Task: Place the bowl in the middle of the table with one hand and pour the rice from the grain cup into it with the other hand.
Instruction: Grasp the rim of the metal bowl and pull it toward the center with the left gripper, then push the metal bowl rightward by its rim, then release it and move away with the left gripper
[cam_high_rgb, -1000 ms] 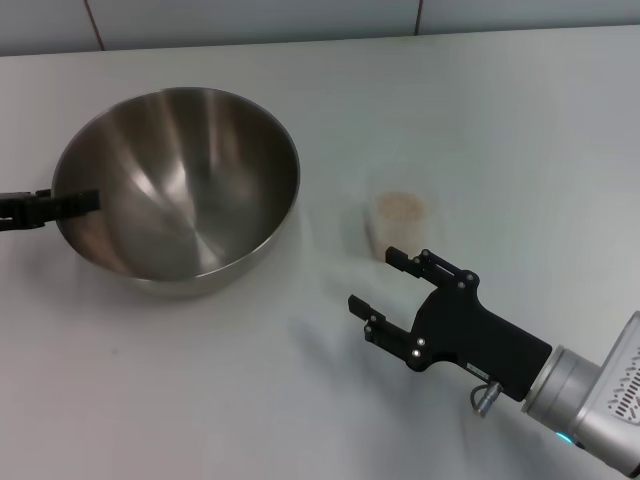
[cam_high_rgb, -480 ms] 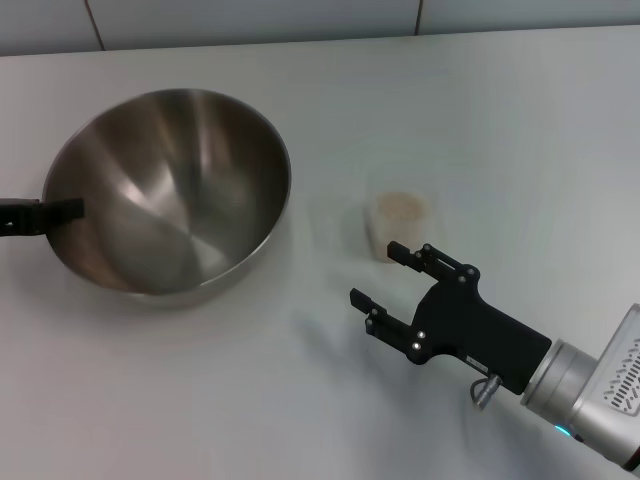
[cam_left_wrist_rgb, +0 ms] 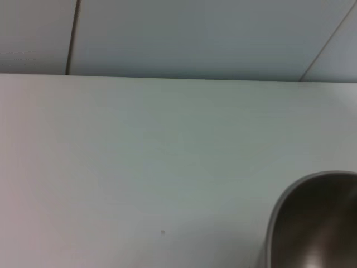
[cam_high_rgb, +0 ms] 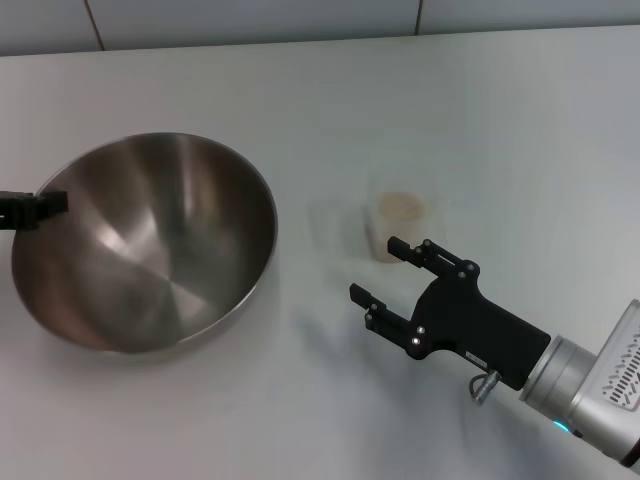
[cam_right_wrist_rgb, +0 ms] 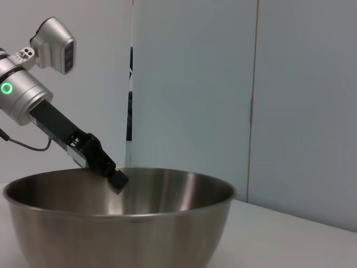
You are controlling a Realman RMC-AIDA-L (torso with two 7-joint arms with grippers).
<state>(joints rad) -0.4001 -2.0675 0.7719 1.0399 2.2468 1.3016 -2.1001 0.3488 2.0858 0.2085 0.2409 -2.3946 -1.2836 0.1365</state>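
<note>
Bowl shifted since the earlier frames: nearer the robot and further toward its left, now about level, opening facing up. Left end effector clamped on the bowl's left rim, one dark finger lying inside the wall; arm extends off the left edge of the head view. From the right wrist view, the same finger seen hooked over the far rim, silver forearm sloping up and away behind it. Left wrist view: only bare surface and a slice of bowl rim.

Right end effector hovering low over the surface, fingers spread wide, nothing between them, pointed toward the bowl; forearm runs back to the lower right corner. Grain cup upright, just beside the fingertips, not touched, well right of the bowl. Rice visible in the cup near the brim.
</note>
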